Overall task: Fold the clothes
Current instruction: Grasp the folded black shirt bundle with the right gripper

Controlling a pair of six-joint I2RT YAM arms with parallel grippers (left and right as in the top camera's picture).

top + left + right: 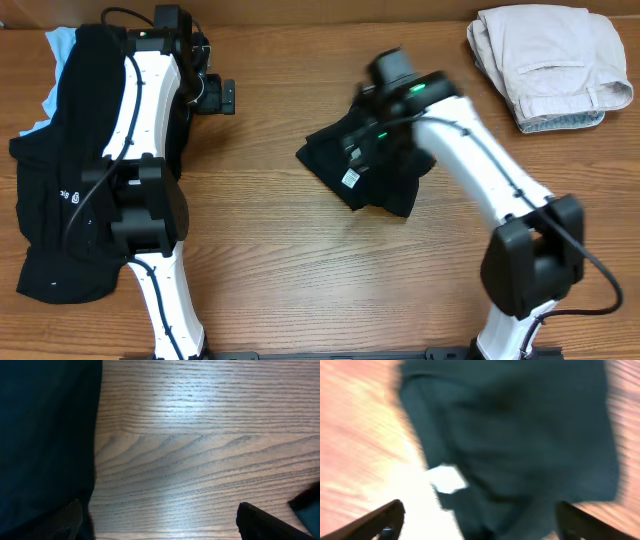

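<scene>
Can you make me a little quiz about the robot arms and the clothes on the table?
1. True or false: the beige folded clothes lie at the table's far right corner.
2. Below the right gripper lies: A the small black garment; B bare wood only; C a red towel.
3. What colour is the cloth peeking from behind the big black pile?
Key: 1 true; 2 A; 3 light blue.

I see a black tee [335, 165] lying bunched mid-tabletop [300, 290], white tag [351, 179] facing up; a second black garment [50, 230] with tiny white marks sprawls far left.
</scene>
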